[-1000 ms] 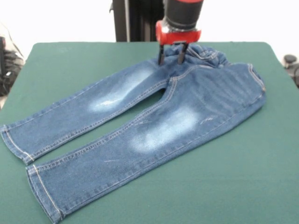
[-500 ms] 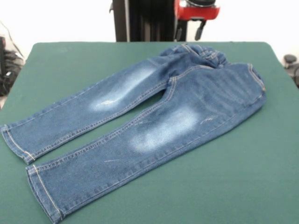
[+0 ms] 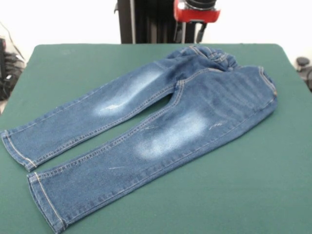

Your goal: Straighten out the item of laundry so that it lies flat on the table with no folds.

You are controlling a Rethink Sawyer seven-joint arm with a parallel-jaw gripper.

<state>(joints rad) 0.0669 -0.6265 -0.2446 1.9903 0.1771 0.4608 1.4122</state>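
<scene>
Shifted slightly sideways, pincer hangs open and empty above the jeans, touching nothing.

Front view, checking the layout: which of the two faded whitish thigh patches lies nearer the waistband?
The patch on the near leg of the blue denim jeans; the far-leg patch lies leftward.

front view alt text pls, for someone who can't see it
A small pair of blue jeans lies spread on a green table, legs pointing to the lower left, with the waistband bunched up at the far edge. The robot's red and black gripper hangs above the waistband, touching nothing.
</scene>
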